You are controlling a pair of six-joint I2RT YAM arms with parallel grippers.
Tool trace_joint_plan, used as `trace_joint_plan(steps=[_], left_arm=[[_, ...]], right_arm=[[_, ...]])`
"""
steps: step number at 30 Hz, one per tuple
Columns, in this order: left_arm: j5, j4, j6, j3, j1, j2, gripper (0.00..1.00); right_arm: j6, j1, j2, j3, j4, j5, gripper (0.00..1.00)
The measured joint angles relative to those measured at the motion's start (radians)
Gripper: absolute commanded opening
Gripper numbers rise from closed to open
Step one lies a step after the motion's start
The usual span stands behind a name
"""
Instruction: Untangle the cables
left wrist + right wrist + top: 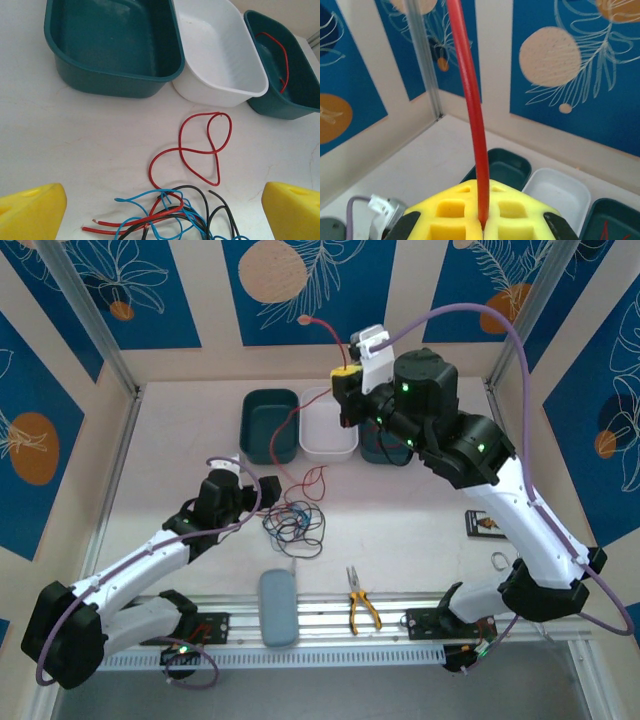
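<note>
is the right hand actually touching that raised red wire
Touching. The right wrist view shows the red wire running down into the seam of the shut right hand, pinched with no gap.

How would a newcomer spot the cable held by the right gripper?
At the table's far side, find the white plastic tray between two teal trays. Beside it, the right gripper pinches a thin red cable. Unlike the tangled cables, it is held up in the air.
</note>
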State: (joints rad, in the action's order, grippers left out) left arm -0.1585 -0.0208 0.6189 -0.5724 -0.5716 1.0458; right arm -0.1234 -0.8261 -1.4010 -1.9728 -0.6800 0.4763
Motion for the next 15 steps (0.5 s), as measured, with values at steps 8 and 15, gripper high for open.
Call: trace_joint_plan(steps=[8,15], left_arm=[[-0.011,0.003,0.000,0.017,0.000,-0.024,1.00],[-0.026,0.003,0.000,0.027,0.000,-0.032,1.00]], right_arm=[[-0.005,0.119,-0.109,-0.131,-0.084,0.026,0.00],[-0.039,0.285,-0.188,-0.193,-0.169,0.010,0.00]])
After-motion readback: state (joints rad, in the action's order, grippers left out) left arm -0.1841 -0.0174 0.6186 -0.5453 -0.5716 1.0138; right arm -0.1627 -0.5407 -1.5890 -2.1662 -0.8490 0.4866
